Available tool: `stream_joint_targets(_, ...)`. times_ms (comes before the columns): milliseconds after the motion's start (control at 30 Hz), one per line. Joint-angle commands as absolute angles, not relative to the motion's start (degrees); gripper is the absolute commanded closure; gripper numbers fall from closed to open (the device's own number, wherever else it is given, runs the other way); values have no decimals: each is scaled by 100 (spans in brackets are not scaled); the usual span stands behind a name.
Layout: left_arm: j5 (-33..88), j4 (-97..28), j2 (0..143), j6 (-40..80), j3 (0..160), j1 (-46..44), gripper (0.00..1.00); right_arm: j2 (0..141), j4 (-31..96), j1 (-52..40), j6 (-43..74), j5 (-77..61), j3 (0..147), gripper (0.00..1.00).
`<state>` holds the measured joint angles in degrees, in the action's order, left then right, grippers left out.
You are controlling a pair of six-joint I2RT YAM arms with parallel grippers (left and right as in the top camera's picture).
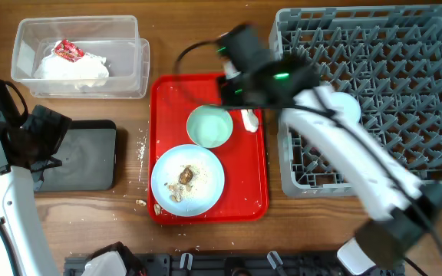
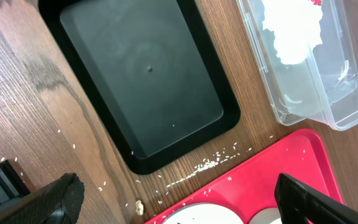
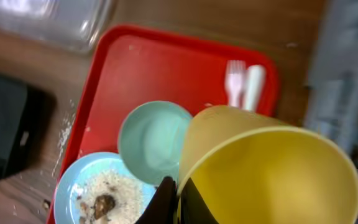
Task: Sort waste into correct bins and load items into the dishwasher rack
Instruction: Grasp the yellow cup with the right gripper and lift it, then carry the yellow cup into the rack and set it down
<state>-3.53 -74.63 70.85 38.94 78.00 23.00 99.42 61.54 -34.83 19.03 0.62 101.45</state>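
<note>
Overhead view: the right arm's blurred wrist covers the top edge of the red tray (image 1: 244, 184) and hides whatever it carries. Right wrist view: the right tool (image 3: 174, 200), cut off at the bottom edge, is clenched on the rim of the yellow cup (image 3: 272, 168), which looms over the pale green bowl (image 3: 151, 140), with the fork (image 3: 234, 79) and spoon (image 3: 253, 84) blurred beyond. Left wrist view: the left tool (image 2: 179, 202) is released, only its spread fingertips showing, over the surface just beside the black tray (image 2: 148, 81).
</note>
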Motion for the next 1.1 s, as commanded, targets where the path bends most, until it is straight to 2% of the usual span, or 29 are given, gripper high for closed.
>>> stream_joint_targets(0,-370,-7461,7043,3968,7800,2342,0,9297,6543,-2880,1951,209,10274,96)
stream_joint_targets(200,-370,-7461,7043,3968,7800,2342,0,8809,7376,-1264,1804,259,10274,96)
stream_joint_targets(467,-370,-7461,7043,3968,7800,2342,0,9024,7465,735,1820,336,10154,96)
stream_joint_targets(733,-370,-7461,7043,3968,7800,2342,0,9192,7594,1085,1798,169,10154,96)
stream_joint_targets(933,-370,-7461,7043,3968,7800,2342,0,9432,6934,1229,744,-2165,10154,96)
stream_joint_targets(1067,-370,-7461,7043,3968,7800,2342,0,9915,6508,1704,593,-3719,10154,96)
